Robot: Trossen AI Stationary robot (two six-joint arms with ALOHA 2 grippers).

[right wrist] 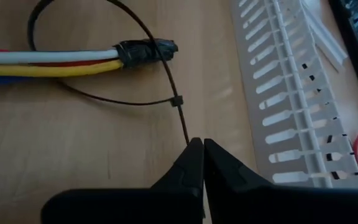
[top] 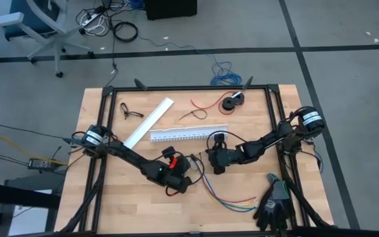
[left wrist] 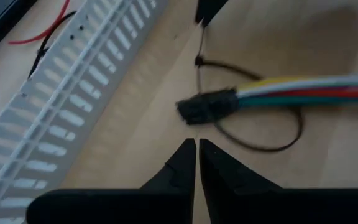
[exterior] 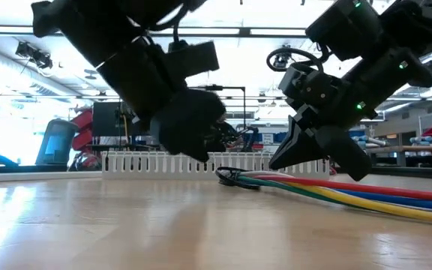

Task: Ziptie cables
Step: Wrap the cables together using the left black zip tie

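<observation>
The cables (right wrist: 55, 62) lie on the desk (top: 110, 204) beside the slotted duct (right wrist: 291, 93), loosely ringed by a zip tie (right wrist: 166, 93). Right claw (right wrist: 197, 149) pinches its tail; left claw (left wrist: 196, 149) closed, empty. Light, limp wires: grip at the stiffer black sleeve.

Smooth wooden table (top: 110, 204), glossy plastic-coated cables (right wrist: 48, 62)

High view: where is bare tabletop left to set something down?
Free: the front left corner, left of the left gripper, and the patch right of the black tape roll. Crowded: the middle, where the right gripper meets the coloured cables by the white slotted duct.
</observation>
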